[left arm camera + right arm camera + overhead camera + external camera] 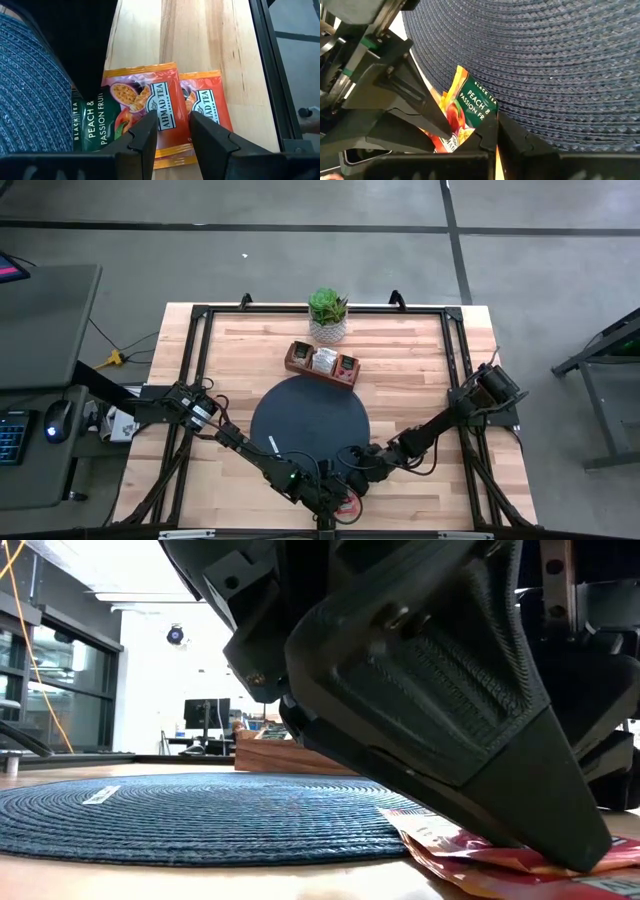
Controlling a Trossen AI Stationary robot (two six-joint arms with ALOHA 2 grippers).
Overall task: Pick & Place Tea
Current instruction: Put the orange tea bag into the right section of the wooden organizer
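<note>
Dark fingers of the right gripper [487, 142] fill the foreground of the right wrist view, pinched together on the edge of an orange-red tea sachet [465, 117] that stands tilted off the surface beside the dark round mat [560, 60]. The left gripper's body shows close alongside in that view.

Left wrist view: the left gripper [170, 132] hovers over two overlapping sachets [200, 107] lying flat on the wood. Its fingers stand narrowly apart and grip nothing visible.

High view: both grippers meet at the table's front edge, just off the mat's front rim, left gripper [335, 498] and right gripper [358, 465] almost touching. A wooden tray [322, 363] and a potted plant [328, 313] sit near the back edge, with a thin white strip [273, 444] on the mat. The sachets are almost wholly hidden beneath the arms here.

Low view: one finger [450, 710] presses down on the sachet pile [480, 850] at the mat's edge; which arm it belongs to cannot be told from this view.

Risks, as judged: the pinch sits on an edge only, so the sachet may slip on lifting. Overlapping sachets may drag along. The grippers' closeness invites collision.

The wrist views best show the grip and the sachets; the high view best shows the tray's place.
</note>
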